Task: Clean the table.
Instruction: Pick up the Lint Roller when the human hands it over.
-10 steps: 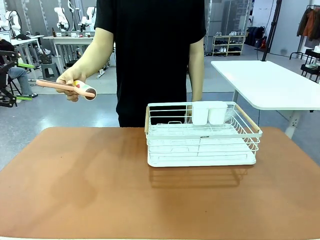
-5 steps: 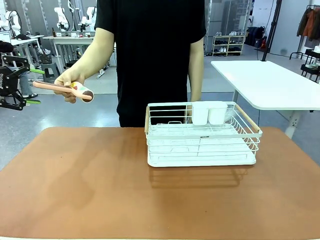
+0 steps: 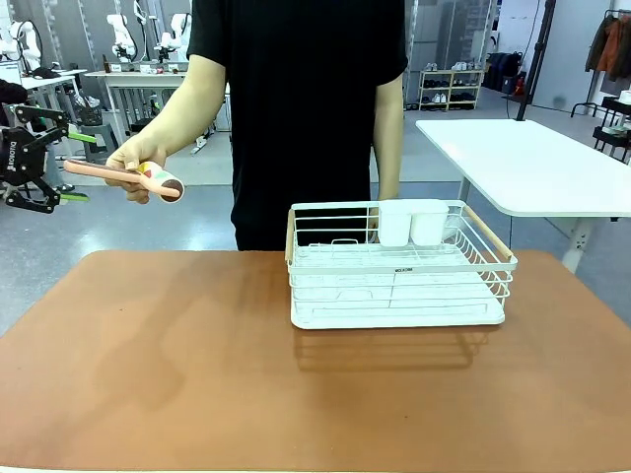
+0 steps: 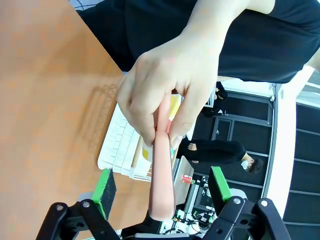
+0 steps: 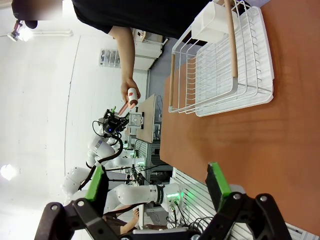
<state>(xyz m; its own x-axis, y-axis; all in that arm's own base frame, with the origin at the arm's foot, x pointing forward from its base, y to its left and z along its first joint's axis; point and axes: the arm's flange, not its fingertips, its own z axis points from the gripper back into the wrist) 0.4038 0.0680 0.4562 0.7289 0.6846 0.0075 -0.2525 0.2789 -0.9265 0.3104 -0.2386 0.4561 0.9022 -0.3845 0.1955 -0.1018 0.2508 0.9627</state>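
Note:
A person's hand (image 3: 138, 163) holds out a lint roller (image 3: 128, 174) with a pink handle, above and left of the reddish-brown table (image 3: 197, 374). My left gripper (image 3: 75, 168) is at the far left, level with the handle's free end. In the left wrist view the handle (image 4: 162, 170) reaches down between the green pads (image 4: 105, 185) of my left gripper (image 4: 162, 186), with a gap on each side; the jaws stand apart. My right gripper (image 5: 157, 181) is open over the table (image 5: 280, 150) with nothing between its fingers.
A white wire dish rack (image 3: 399, 271) with wooden handles stands on the table right of the middle, with two white cups (image 3: 412, 222) at its back. A white-topped table (image 3: 532, 163) stands behind on the right. The person stands at the far edge.
My left gripper has come in from the left edge up to the free end of the pink handle. The person's hand has shifted the roller slightly left.

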